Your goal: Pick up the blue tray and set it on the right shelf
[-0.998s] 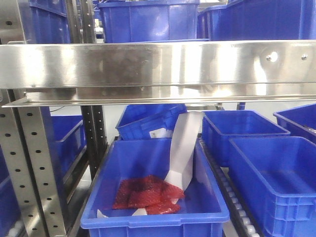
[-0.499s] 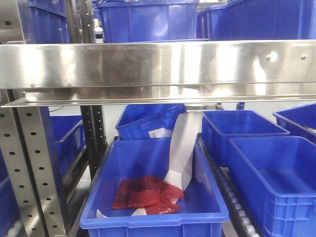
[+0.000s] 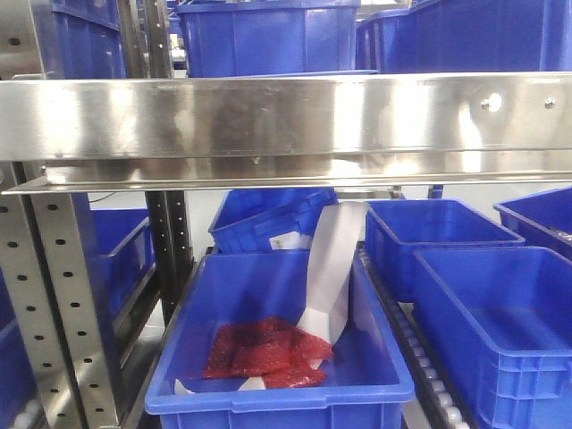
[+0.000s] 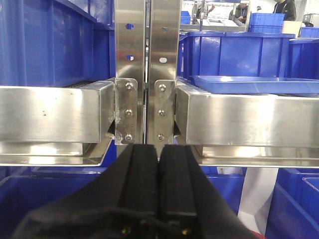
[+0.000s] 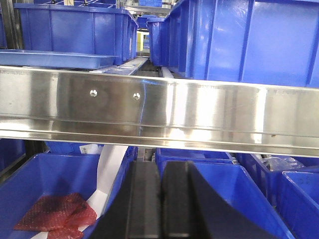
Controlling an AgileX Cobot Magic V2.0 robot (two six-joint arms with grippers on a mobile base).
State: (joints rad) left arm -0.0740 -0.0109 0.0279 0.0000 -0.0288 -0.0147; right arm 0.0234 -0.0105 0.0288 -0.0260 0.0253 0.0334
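both grippers, left gripper (image 4: 159, 152) and right gripper (image 5: 160, 172), closed empty below blue tray (image 4: 254, 83)

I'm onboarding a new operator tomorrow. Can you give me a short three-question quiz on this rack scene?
1. True or false: the left gripper is shut, with nothing between its fingers.
2. Where does the blue tray sit?
A) on the steel shelf rail level, in front of a deep blue bin
B) inside the bin with the red packet
C) held by the right gripper
3. What lies in the lower front bin beside the white paper strip?

Key:
1. True.
2. A. The right wrist view shows it too, above the right shelf rail; the right gripper is shut and empty.
3. A red packet.
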